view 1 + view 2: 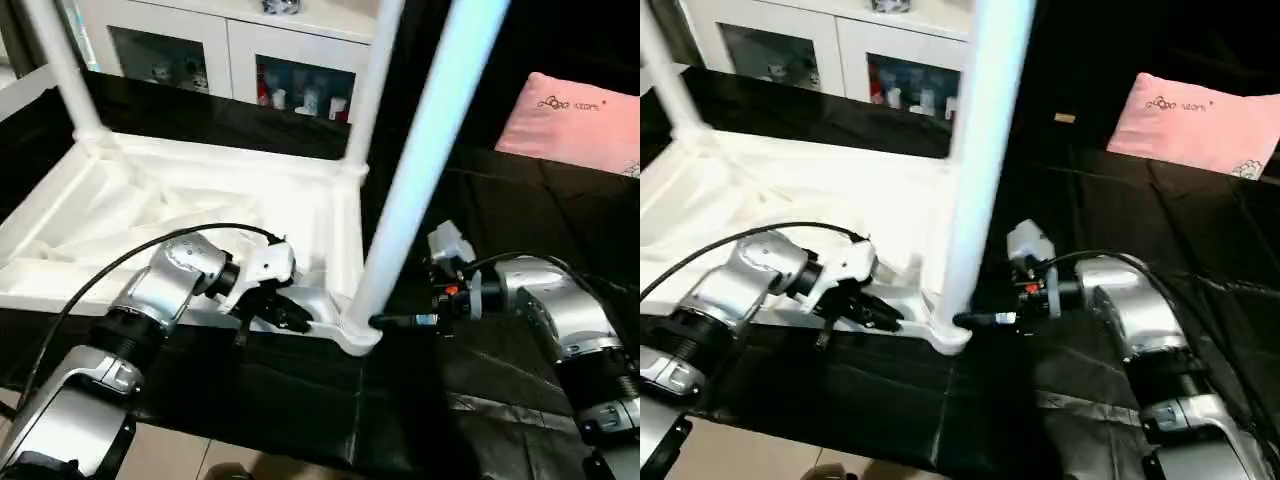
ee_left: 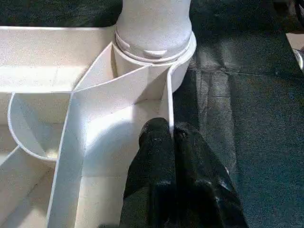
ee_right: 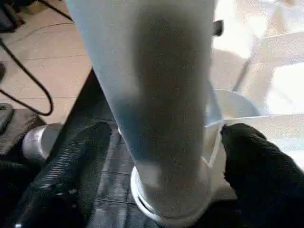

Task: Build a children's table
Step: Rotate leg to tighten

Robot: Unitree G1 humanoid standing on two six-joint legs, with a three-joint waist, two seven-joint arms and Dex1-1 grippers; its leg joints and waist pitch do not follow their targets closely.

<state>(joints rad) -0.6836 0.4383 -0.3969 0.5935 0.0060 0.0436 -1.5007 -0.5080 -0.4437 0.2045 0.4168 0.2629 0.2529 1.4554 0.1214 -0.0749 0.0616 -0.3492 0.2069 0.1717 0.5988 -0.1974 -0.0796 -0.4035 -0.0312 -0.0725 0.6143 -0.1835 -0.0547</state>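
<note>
Black-covered bench (image 1: 300,400) carries the upturned tabletop (image 1: 150,210). Left gripper (image 2: 172,142) pinches the tabletop's side wall beside the near corner socket (image 1: 355,335), jaws pressed on it. Right gripper (image 3: 161,156) straddles the near leg (image 1: 420,160) standing in that socket, jaws spread. Two far legs (image 1: 365,85) are seated. Judged step: seating this leg; next, press it home. Cabinet (image 1: 230,60) and pink pillow (image 1: 575,120) behind.

Matt white plastic tabletop (image 1: 200,215); black crinkled sheet (image 1: 300,400) beneath

Silver forearms (image 1: 165,285), black cables (image 1: 90,285)
</note>
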